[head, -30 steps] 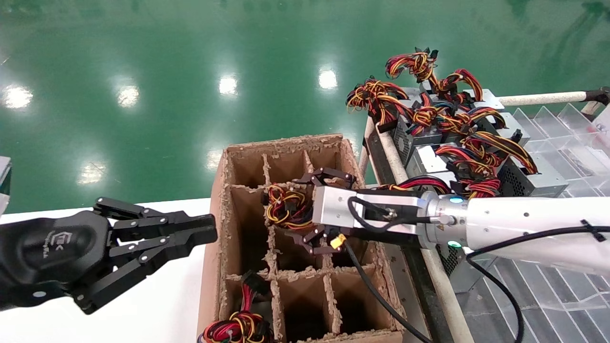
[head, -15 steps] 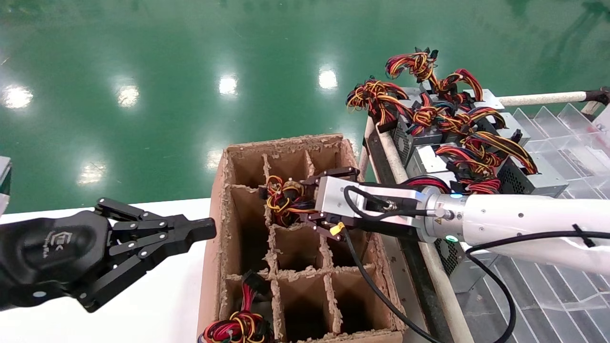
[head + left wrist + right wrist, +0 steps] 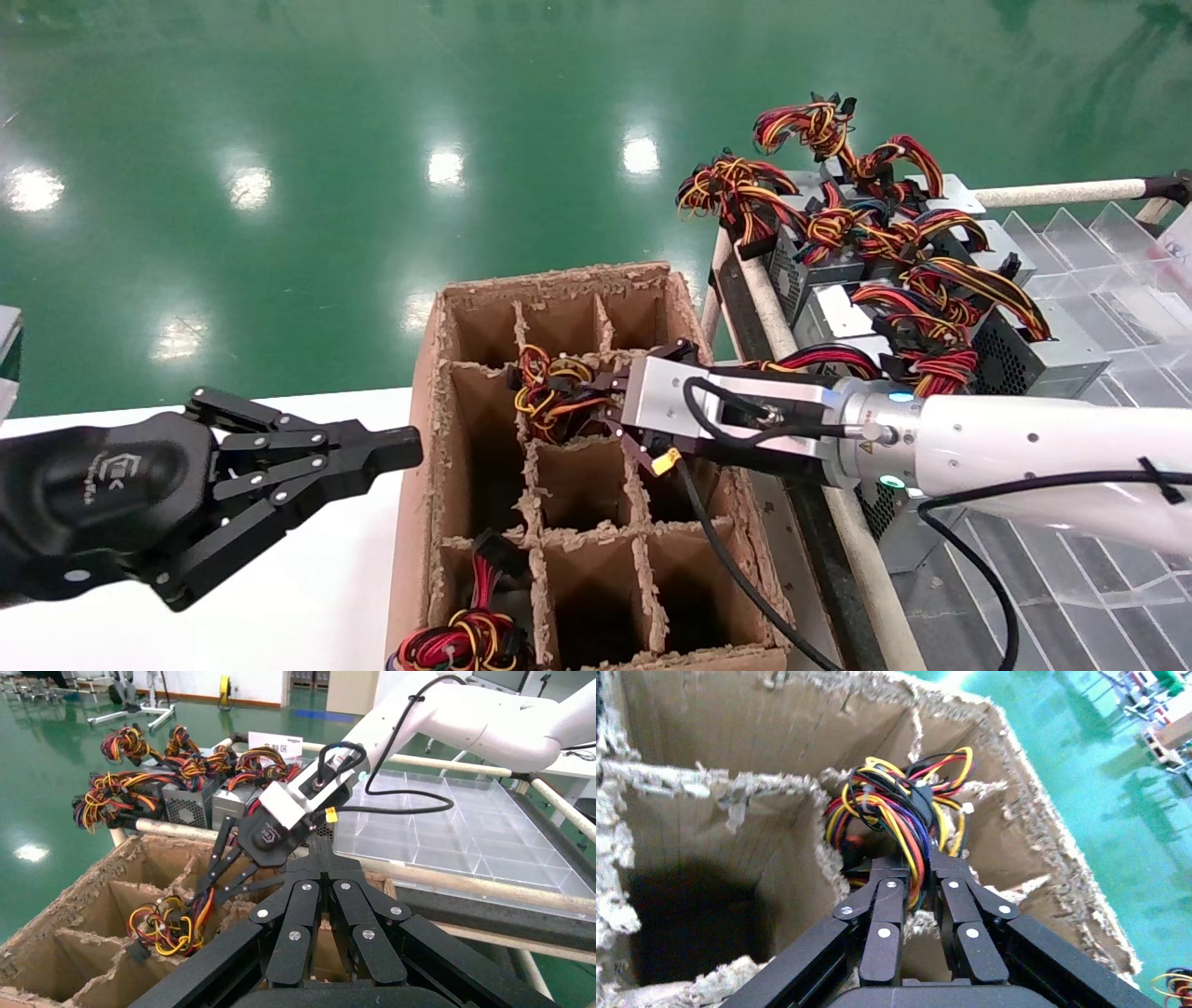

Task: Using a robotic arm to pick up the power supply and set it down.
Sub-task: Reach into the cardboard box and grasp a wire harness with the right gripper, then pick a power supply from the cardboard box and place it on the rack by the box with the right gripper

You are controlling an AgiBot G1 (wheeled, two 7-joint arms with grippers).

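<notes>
The power supply's metal box is hidden down in a middle compartment of the divided cardboard box. Only its wire bundle shows, yellow, red, black and purple-blue, rising above the dividers. My right gripper, on the white robotic arm, reaches in from the right and is closing on that bundle, with wires between its fingertips. My left gripper hovers shut and empty above the white table, just left of the box.
Several similar power supplies with red, orange and yellow wires are piled on the rack at the right, beside a clear plastic divider tray. Another wire bundle sits in the box's near-left compartment. Frayed cardboard dividers separate the cells.
The right gripper's fingers, spread wide a second ago, are closing on the wire bundle, and the wrist has drawn slightly to the right. The left gripper has stayed put.
</notes>
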